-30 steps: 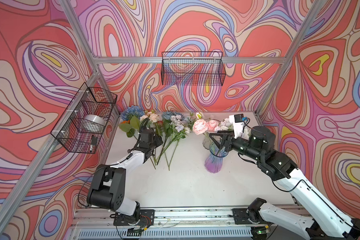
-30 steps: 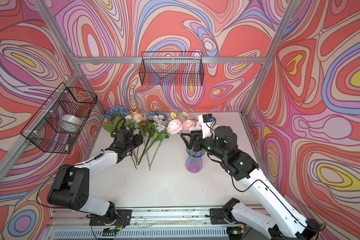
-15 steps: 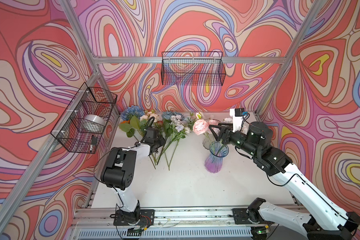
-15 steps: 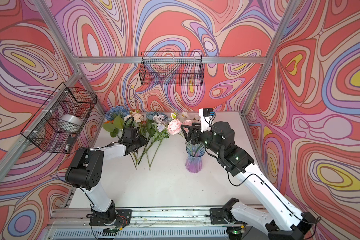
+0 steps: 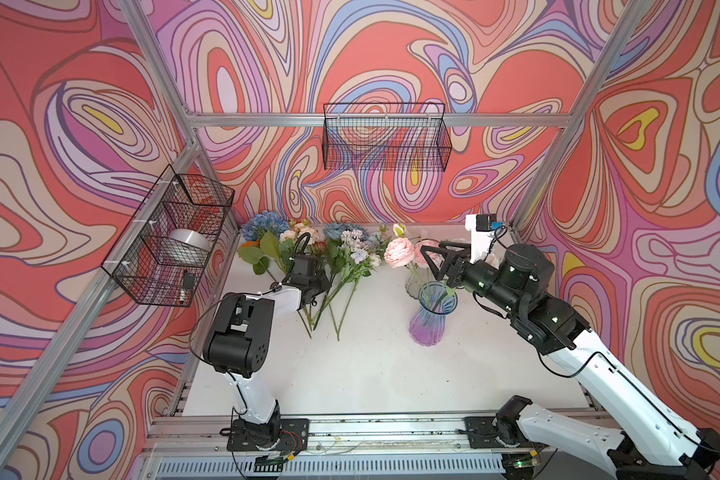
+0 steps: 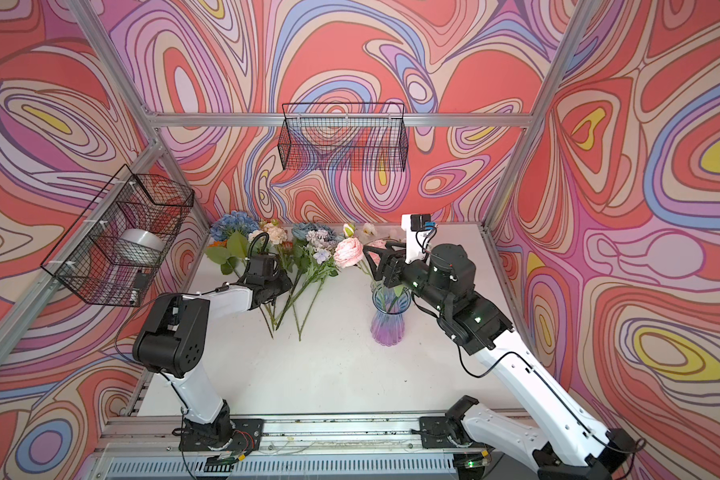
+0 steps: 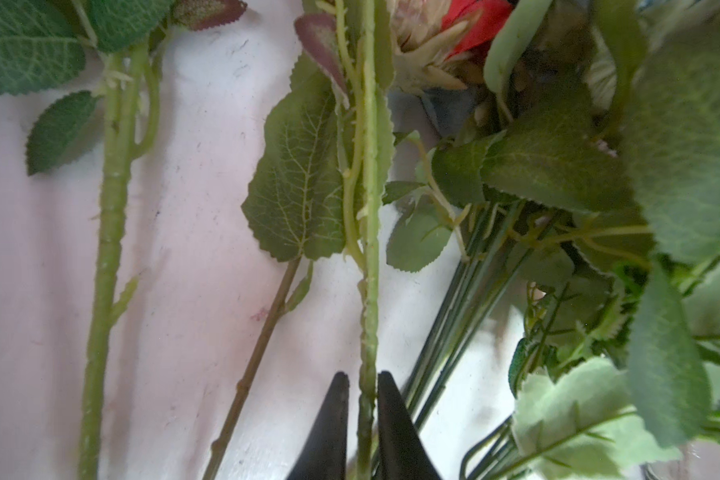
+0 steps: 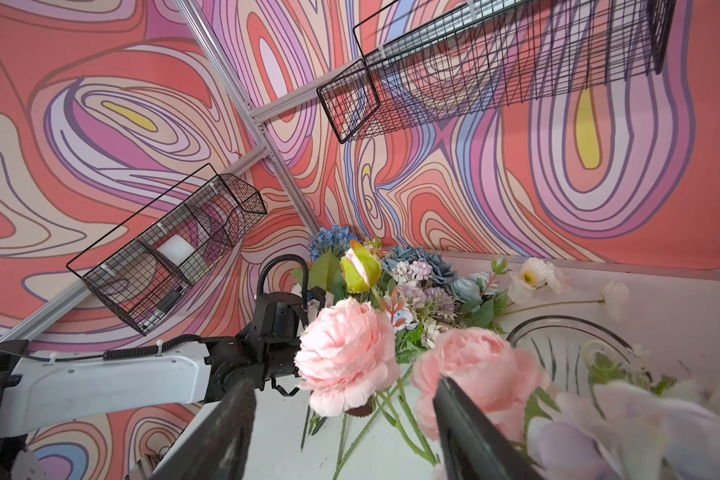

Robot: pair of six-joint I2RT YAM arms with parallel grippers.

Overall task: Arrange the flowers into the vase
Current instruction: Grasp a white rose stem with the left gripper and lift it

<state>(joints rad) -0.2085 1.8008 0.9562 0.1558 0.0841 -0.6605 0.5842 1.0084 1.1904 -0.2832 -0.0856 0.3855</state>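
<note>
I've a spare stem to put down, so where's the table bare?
The white tabletop is bare between the front metal rail and the blue-purple ribbed glass vase. A narrower strip runs between that vase and the loose green-stemmed flowers, which crowd the back edge.

Left of centre in both top views, your left gripper (image 5: 317, 289) hides its tips among leaves (image 5: 285, 253). In its wrist view the stem (image 7: 368, 249) it pinches leaves the frame, bloom unseen. Nearest the right wrist lens, a lilac bloom (image 8: 641, 432) is only blur.

A robotics lab test cell: aluminium frame (image 5: 267, 120), swirl-printed walls (image 5: 391, 50), robot mounting rail (image 5: 383, 428).
</note>
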